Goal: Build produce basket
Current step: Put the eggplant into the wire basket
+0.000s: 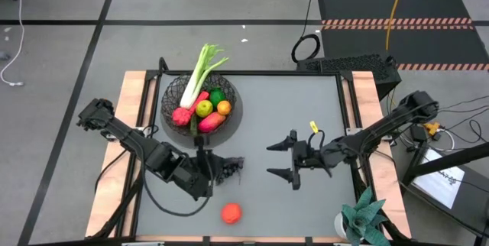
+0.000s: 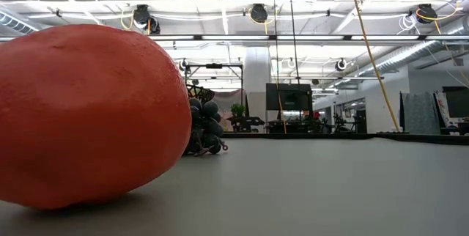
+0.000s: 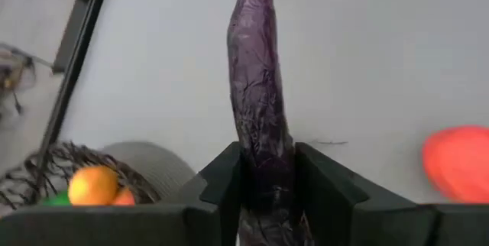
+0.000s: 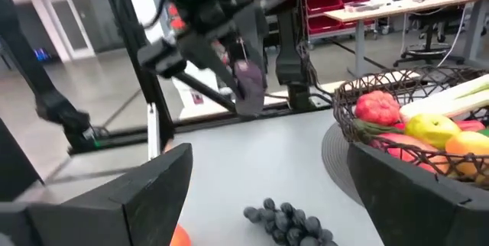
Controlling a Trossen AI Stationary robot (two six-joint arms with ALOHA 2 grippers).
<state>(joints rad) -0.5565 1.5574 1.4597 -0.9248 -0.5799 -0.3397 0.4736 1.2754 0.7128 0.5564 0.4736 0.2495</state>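
The black wire basket (image 1: 200, 101) stands at the table's far left, holding a leek (image 1: 202, 66), apple (image 1: 204, 108), orange (image 1: 224, 108), mango (image 1: 212, 121) and a pink-red fruit (image 1: 182, 116). My left gripper (image 1: 200, 153) hovers just near of it, shut on a dark purple eggplant (image 3: 256, 85). Purple grapes (image 1: 229, 166) lie on the table beside it. A red round fruit (image 1: 231, 213) rests near the near edge. My right gripper (image 1: 284, 160) hangs open at mid-table, touching nothing. My left gripper pinches the eggplant between its two fingers (image 3: 225, 181) at one end (image 3: 263, 166). The eggplant's length runs on beyond the fingertips rather than across them. In the right wrist view the eggplant (image 4: 248, 82) hangs below the gripper, lifted clear of the table.
A spiky teal plant (image 1: 367, 219) in a white pot stands at the near right corner. The red fruit (image 2: 88, 111) fills the left of the low view, with the grapes (image 2: 205, 130) behind it. Bare grey table lies between the two grippers.
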